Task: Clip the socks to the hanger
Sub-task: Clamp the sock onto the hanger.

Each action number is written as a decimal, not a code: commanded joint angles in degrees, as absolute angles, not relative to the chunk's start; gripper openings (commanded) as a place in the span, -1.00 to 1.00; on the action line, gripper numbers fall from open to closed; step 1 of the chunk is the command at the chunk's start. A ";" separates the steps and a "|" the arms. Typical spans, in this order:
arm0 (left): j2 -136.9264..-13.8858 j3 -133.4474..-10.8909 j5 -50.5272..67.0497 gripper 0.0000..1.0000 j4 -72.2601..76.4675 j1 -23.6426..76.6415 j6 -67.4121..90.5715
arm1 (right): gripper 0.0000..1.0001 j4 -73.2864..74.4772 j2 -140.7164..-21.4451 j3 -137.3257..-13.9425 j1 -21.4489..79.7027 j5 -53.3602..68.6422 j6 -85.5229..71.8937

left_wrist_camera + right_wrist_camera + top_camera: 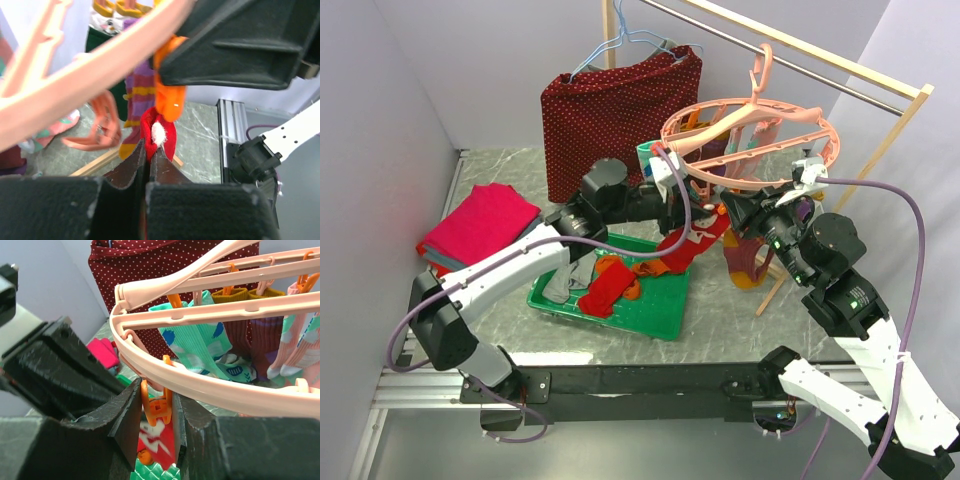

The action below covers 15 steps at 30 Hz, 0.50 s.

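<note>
left pincer point(148, 150) pinching red sock point(169, 142) just under orange peg point(159, 410); right pincer point(156, 399) squeezing that peg.

Robot lab cell indicated: plain lilac partition walls point(380, 120) beyond jaws, silver aluminium extrusion frame point(405, 388) behind, grey marbled tabletop point(730, 330) beneath.

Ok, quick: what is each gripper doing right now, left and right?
Left gripper: closed on the red sock.
Right gripper: closed on an orange clip of the hanger.
</note>
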<state>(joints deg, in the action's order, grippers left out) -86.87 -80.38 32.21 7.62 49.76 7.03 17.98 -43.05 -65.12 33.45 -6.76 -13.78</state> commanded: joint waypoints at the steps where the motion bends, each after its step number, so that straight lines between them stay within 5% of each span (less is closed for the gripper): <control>1: -87.10 -83.15 34.54 -0.98 11.69 48.87 9.40 | -1.00 15.12 -42.19 -64.95 33.31 -5.80 -12.83; 15: -86.75 -82.53 39.11 -0.98 11.95 47.90 10.55 | -1.00 14.68 -41.75 -64.51 33.22 -6.15 -12.22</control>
